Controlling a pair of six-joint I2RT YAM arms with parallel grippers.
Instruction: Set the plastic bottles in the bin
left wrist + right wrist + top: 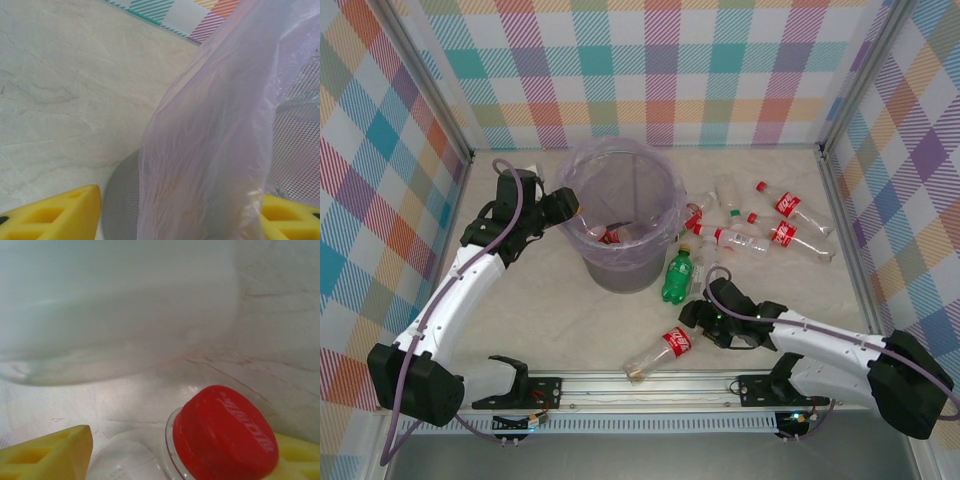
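Note:
The bin (620,215), a grey mesh bucket lined with a lavender bag, stands mid-table with a red-labelled bottle (610,235) inside. My left gripper (565,208) is at its left rim. In the left wrist view, the yellow fingers (55,215) straddle the bag (210,150) and the mesh wall (122,200) between them. My right gripper (698,318) is low over the cap end of a lying clear bottle (660,352). Its jaws stand open astride the neck, and the red cap (225,435) leans against the right finger. A green bottle (677,275) lies beside the bin.
Several clear red-capped bottles (790,207) lie at the back right, between the bin and the right wall. A blurred pale bottle body (115,310) looms just beyond my right fingertips. The metal rail (650,385) runs along the near edge.

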